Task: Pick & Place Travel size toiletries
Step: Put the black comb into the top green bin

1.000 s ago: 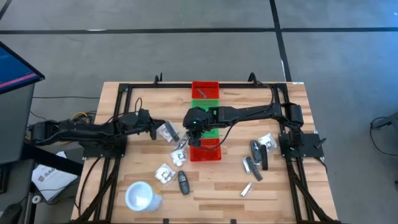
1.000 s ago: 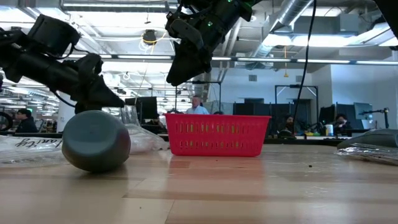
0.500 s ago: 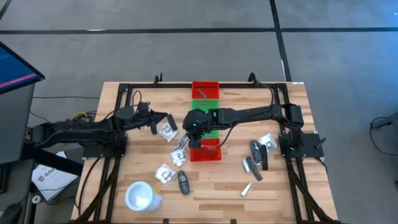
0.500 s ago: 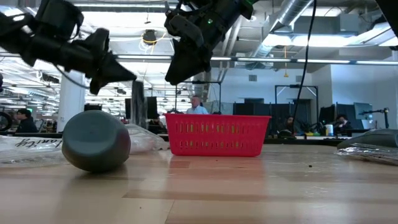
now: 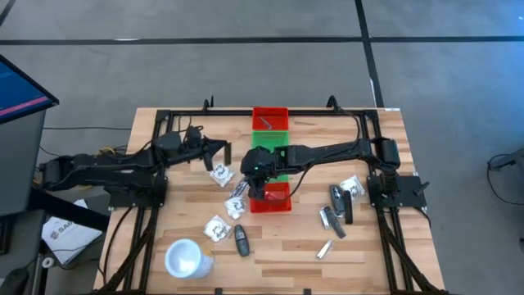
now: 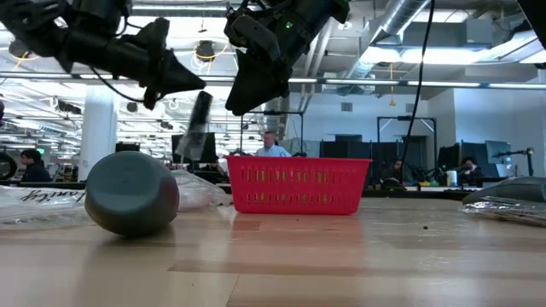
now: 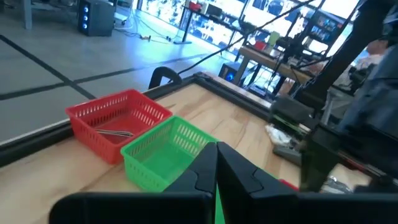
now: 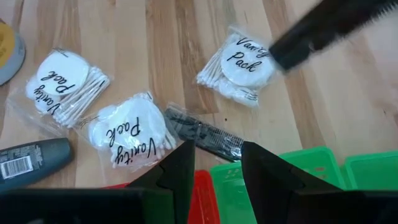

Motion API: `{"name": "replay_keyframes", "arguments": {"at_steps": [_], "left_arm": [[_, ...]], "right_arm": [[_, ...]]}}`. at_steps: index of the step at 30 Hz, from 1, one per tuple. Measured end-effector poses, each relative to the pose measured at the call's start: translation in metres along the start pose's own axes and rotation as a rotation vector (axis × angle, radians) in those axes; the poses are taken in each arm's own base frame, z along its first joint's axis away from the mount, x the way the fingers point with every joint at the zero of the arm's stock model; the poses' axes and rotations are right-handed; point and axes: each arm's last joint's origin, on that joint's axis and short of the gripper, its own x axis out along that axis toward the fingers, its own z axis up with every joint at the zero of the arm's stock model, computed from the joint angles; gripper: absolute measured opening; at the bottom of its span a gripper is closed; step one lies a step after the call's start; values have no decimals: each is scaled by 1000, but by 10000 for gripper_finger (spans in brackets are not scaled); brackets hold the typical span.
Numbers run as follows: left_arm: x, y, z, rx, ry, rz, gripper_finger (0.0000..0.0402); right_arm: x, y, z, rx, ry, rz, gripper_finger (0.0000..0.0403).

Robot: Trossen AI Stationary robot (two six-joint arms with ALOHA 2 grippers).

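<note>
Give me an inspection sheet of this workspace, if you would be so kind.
Surface: pale wooden plank table, nothing spilled.
Job's things: clear crinkly "Vanity Pack" packets, dark tubes and slim silver tube loose on the table.
Clutter: white round cup.
Grippers: left tool up off the table, shut on black oblong piece; right tool open above the packets.
Cables: thin black cable along the left arm.
Surroundings: people at desks behind the table.

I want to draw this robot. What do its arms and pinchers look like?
Both arms are dark, almost black, jointed sticks with thin black cables running alongside. The left gripper and right gripper each end in two dark wedge-shaped fingers. A small green light glows on the right arm's wrist.
</note>
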Motion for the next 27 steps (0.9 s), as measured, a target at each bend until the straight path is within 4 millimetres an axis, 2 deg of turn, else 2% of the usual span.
{"name": "replay_keyframes", "arguments": {"at_steps": [10, 15, 21, 27], "left_arm": [[52, -12, 30, 92, 16, 15, 0], [80, -12, 41, 95, 30, 9, 0], [111, -7, 42, 114, 62, -7, 0], [136, -6, 40, 108, 83, -49, 0]], "right_arm": [[-3, 26, -8, -38, 48, 32, 122], [-5, 42, -10, -68, 47, 57, 122], [-7, 56, -13, -95, 48, 76, 122], [-8, 61, -13, -107, 44, 84, 122]]}}
